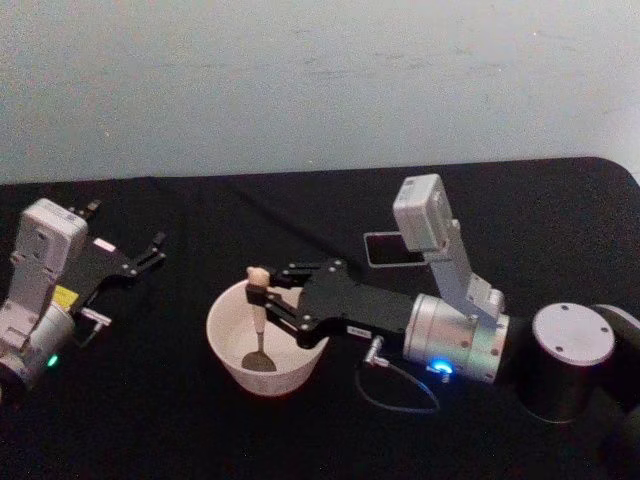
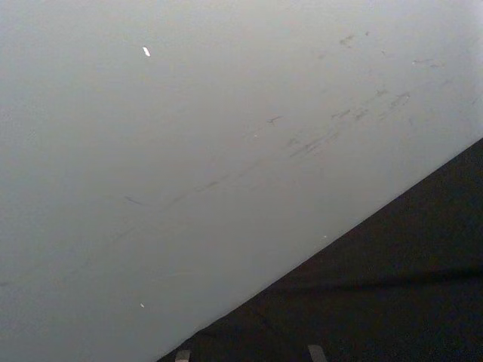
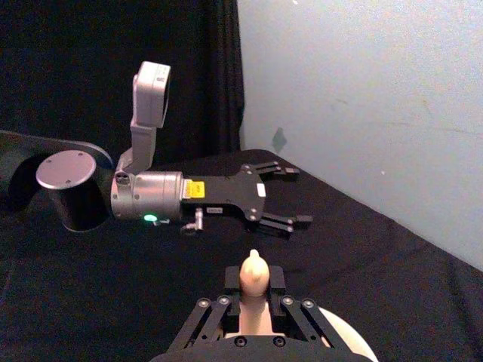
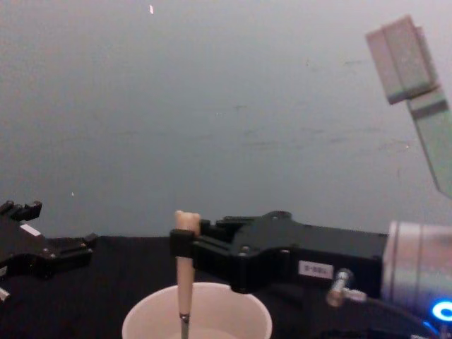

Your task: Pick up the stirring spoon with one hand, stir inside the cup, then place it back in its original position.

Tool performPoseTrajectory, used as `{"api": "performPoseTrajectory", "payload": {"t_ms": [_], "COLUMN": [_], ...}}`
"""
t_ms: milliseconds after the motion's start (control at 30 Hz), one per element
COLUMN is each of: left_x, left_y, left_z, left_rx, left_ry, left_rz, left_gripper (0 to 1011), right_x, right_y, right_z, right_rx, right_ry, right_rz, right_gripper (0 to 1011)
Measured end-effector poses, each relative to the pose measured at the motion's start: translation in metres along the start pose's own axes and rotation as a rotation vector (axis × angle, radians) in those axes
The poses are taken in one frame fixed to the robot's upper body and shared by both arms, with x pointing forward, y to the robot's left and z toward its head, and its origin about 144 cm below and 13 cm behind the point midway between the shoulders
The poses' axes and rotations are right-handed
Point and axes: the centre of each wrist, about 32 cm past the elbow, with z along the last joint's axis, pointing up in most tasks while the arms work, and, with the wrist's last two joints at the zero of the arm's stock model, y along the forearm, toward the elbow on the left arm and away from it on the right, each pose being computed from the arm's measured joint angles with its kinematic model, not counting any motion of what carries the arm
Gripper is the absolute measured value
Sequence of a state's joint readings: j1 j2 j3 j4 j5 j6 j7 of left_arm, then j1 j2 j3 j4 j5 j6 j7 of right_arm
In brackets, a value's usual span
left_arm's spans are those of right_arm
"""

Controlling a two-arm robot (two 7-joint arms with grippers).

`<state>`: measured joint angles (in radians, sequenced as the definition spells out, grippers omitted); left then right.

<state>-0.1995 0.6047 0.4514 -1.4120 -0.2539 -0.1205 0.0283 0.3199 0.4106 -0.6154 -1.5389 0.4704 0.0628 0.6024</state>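
The cream-white cup [image 1: 275, 380] stands on the black table in front of me, with its rim [image 4: 240, 311] low in the chest view. The stirring spoon [image 1: 258, 318] stands nearly upright inside it, silver bowl down near the bottom and bear-head top [image 4: 186, 220] above the rim. My right gripper [image 1: 262, 292] reaches in from the right and is shut on the beige handle [image 3: 254, 277]. The dark grey square holder [image 1: 385, 249] sits behind the right arm, partly hidden by its wrist camera. My left gripper [image 1: 150, 250] rests open at the far left, holding nothing.
A pale wall [image 2: 189, 151] rises behind the black-covered table [image 1: 150, 420]. The right arm's thin cable [image 1: 395, 385] loops on the cloth beside the cup. The left arm [image 3: 151, 197] lies across the table's left side.
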Motion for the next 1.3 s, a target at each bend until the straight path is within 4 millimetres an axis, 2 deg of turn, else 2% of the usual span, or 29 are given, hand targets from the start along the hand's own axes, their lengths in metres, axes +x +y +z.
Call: {"api": "performPoseTrajectory", "payload": {"t_ms": [333, 733, 1033, 1300], "left_x": [0.0, 0.0, 0.0, 0.0], "left_y": [0.0, 0.0, 0.0, 0.0], "left_z": [0.0, 0.0, 0.0, 0.0], "left_rx": [0.0, 0.0, 0.0, 0.0], "left_ry": [0.0, 0.0, 0.0, 0.0], "left_rz": [0.0, 0.0, 0.0, 0.0], "left_gripper": [1001, 1001, 1001, 1001], "right_x": [0.003, 0.024, 0.035, 0.039], "right_y": [0.022, 0.044, 0.043, 0.027], "right_z": [-0.001, 0.001, 0.0, 0.0], "right_rx": [-0.008, 0.0, -0.006, -0.009], "right_ry": [-0.005, -0.013, -0.013, -0.019], "right_rz": [-0.006, -0.107, -0.166, -0.192], "right_gripper": [212, 212, 213, 212]}}
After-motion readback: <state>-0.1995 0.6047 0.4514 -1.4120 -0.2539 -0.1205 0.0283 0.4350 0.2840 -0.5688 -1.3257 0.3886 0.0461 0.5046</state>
